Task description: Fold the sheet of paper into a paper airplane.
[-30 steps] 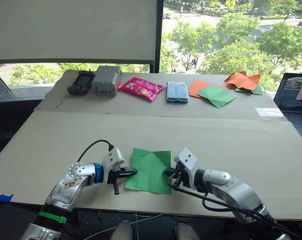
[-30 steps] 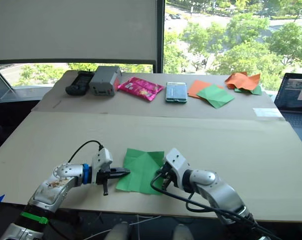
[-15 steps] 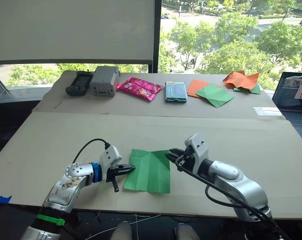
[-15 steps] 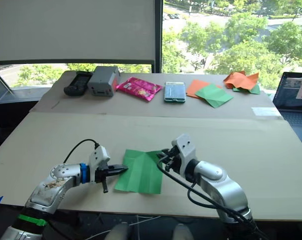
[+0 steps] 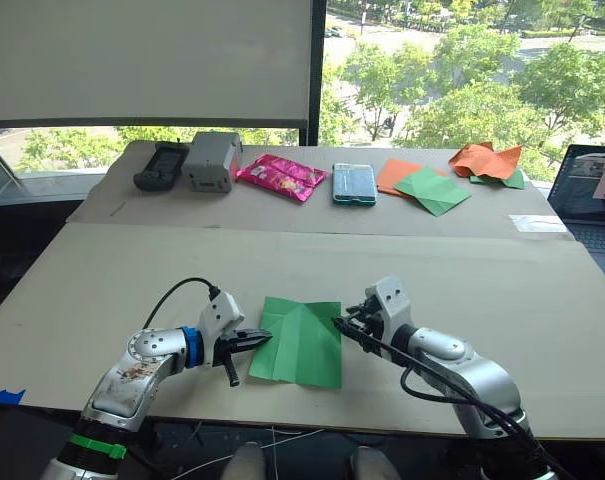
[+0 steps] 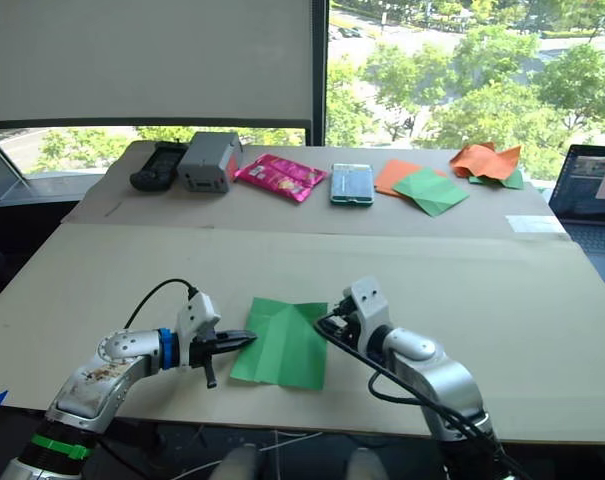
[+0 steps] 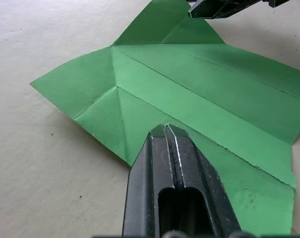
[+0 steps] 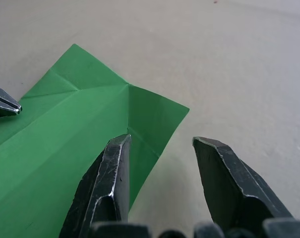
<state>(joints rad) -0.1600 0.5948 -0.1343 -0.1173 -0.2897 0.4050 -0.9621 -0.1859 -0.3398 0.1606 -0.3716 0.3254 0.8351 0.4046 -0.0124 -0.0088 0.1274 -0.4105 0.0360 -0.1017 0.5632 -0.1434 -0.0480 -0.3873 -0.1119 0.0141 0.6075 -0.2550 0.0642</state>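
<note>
The sheet of paper point(image 5: 300, 341) lies flat on the table point(image 5: 502, 290), close to its near edge, between the two arms. It carries a long centre crease and short diagonal creases at its far end, but its far corners lie spread open.

A second ago the right pincer point(image 8: 162, 148) sat low against the sheet's right edge; half a second ago it had lifted and swung toward the sheet's far right corner. Now it has come back down at the right edge, near that far corner, with its fingers apart: one fingertip point(image 8: 121, 148) rests over the paper beside the corner crease, the other over bare table. The sheet itself has hardly shifted.

The left pincer point(image 7: 165, 133) has stayed at the sheet's left edge, its fingers pressed together with the tips on or just over the paper; whether any paper is pinched between them cannot be told. It looks to be pinning the sheet.

My reading: the corner fold is being set up again, not made, so the airplane is at an early stage.

No containers stand near the sheet, so nothing is held in any.
</note>
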